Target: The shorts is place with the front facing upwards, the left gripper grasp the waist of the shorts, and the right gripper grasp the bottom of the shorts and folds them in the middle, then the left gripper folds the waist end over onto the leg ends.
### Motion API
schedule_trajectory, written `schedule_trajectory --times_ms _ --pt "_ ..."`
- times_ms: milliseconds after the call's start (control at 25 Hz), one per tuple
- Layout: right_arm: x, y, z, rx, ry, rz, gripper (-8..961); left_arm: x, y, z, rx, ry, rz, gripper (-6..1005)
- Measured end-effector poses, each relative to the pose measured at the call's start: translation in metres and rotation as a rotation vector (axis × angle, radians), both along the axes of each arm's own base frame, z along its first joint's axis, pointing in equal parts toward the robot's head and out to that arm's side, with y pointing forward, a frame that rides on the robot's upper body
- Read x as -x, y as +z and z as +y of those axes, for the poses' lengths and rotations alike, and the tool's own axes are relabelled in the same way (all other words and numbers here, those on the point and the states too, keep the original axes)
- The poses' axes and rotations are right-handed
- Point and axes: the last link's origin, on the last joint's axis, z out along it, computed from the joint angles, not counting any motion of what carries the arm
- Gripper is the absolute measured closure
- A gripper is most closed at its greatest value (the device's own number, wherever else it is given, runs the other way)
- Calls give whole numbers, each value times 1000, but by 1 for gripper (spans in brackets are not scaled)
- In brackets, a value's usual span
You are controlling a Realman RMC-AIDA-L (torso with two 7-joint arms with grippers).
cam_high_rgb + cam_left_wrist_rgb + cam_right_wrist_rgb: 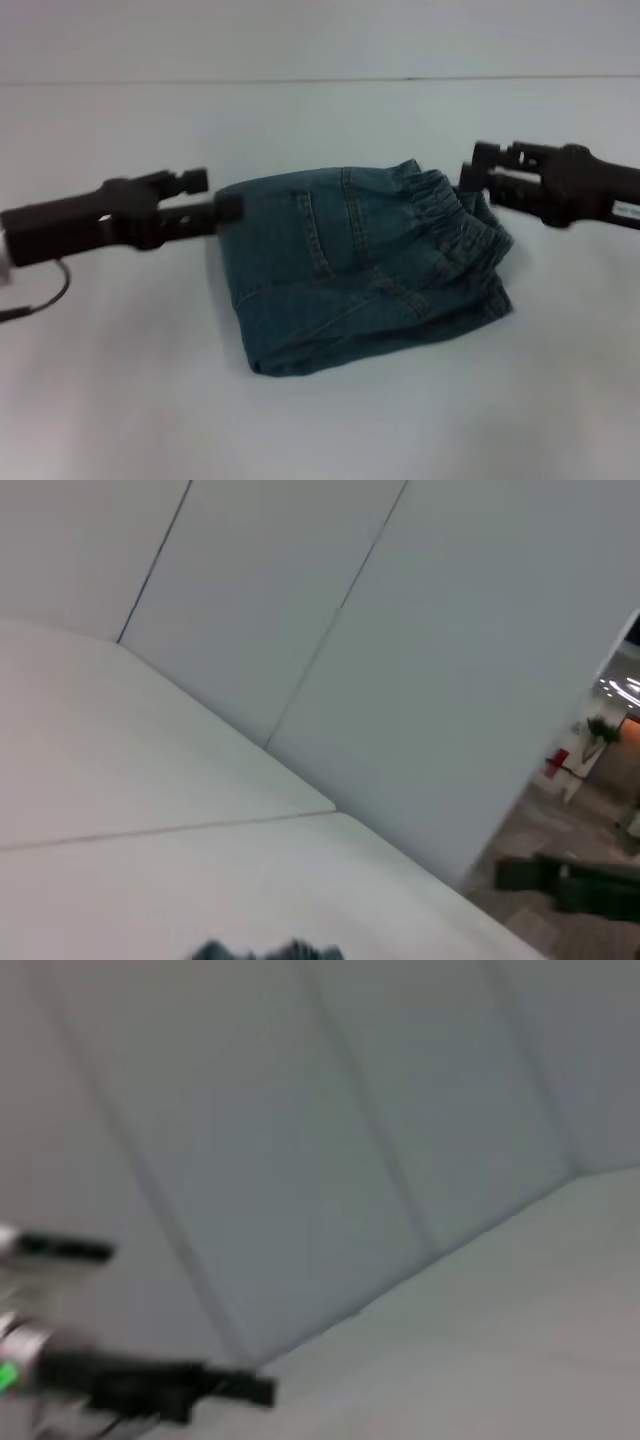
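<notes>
The blue denim shorts lie folded into a compact bundle on the white table. The elastic waist is on top at the right side. My left gripper hovers at the bundle's left edge, its fingers apart and holding nothing. My right gripper is just right of the waist, barely open and empty. A sliver of the denim shows in the left wrist view, with the right gripper farther off. The left arm appears in the right wrist view.
A seam runs across the table's far side, with a pale wall behind it. A thin black cable loops down from the left arm near the table's left edge.
</notes>
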Motion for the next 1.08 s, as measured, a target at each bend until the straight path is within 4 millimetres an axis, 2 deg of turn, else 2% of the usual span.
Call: schedule_trajectory --times_ms 160,240,280,480,640,1080 --pt "-3 13 -19 131 56 -91 582 17 7 -26 29 -35 12 89" --pt "-8 17 -26 174 51 -121 417 24 10 -37 36 -36 15 89" --pt "-12 17 -29 192 39 -142 334 27 11 -41 36 -28 17 89" --pt "-29 16 -35 203 -14 -205 111 38 10 -51 55 5 54 89" --pt "-37 13 -34 193 -49 -243 101 40 8 -51 72 15 81 89" --pt "-43 8 -29 176 -87 -276 96 40 3 -49 113 21 107 89"
